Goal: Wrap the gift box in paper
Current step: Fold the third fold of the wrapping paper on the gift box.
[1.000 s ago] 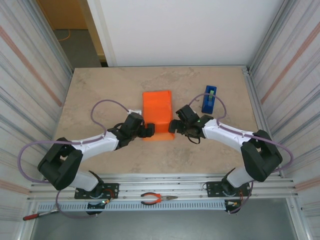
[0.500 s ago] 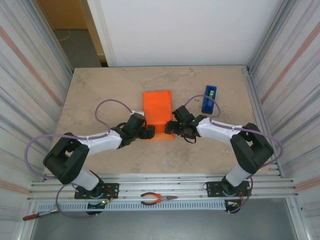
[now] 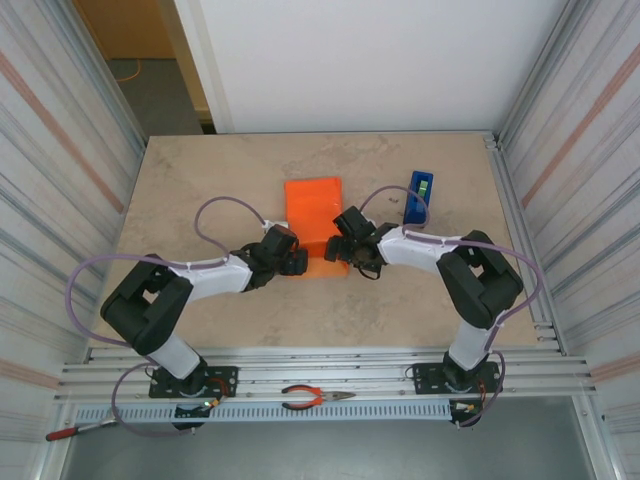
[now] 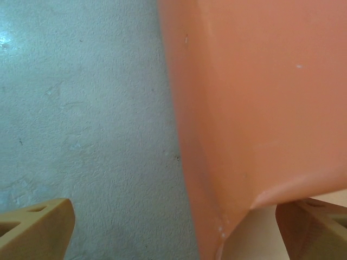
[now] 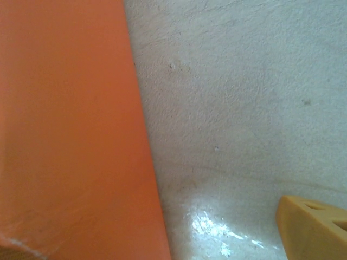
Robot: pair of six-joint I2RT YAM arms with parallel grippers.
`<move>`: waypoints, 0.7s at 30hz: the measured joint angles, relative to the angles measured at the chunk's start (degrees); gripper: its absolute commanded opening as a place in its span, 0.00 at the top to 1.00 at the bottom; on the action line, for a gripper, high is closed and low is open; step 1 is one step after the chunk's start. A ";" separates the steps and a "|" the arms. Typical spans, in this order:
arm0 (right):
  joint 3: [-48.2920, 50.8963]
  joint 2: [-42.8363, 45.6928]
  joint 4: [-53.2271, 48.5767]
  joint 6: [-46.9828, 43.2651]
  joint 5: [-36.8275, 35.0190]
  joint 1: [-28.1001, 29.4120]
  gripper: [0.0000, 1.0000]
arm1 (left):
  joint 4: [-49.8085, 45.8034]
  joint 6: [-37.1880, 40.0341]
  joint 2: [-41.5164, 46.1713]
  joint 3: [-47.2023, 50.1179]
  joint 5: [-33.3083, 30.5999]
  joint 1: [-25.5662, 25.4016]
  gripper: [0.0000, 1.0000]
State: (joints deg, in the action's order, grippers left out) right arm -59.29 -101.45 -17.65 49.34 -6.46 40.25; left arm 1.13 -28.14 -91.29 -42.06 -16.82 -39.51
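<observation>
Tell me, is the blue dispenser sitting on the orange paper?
No, the dispenser stands on the bare table, apart from the paper.

Plain bright orange paper (image 3: 313, 205), mottled beige table (image 3: 200, 190), blue tape dispenser (image 3: 418, 197), perhaps green-topped.

My top camera looks down from high above the near edge, far enough back to take in the whole table (image 3: 200, 190). Both wrist cameras face it from very close. All three share the paper (image 3: 312, 205), with one wrist at each side edge.
</observation>
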 measured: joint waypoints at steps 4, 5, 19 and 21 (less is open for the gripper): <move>-0.50 -0.66 -0.85 1.16 -1.49 0.55 0.14 | 0.02 -0.76 0.00 0.09 0.04 0.00 0.02; -0.63 -0.79 -1.09 1.42 -1.77 0.66 0.15 | 0.00 -0.85 0.00 0.11 0.07 0.00 0.03; -0.90 -1.73 -2.03 5.60 -6.38 2.97 0.41 | -0.02 -1.64 -1.95 0.17 0.26 -0.02 0.04; -0.87 -1.73 -1.97 5.77 -6.14 3.19 0.45 | -0.02 -1.64 -1.97 0.17 0.28 -0.02 0.04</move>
State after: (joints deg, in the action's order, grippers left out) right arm -60.16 -103.18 -19.62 55.11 -12.60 43.44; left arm 1.10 -29.78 -93.25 -41.89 -16.53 -39.53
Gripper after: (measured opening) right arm 0.572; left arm 0.959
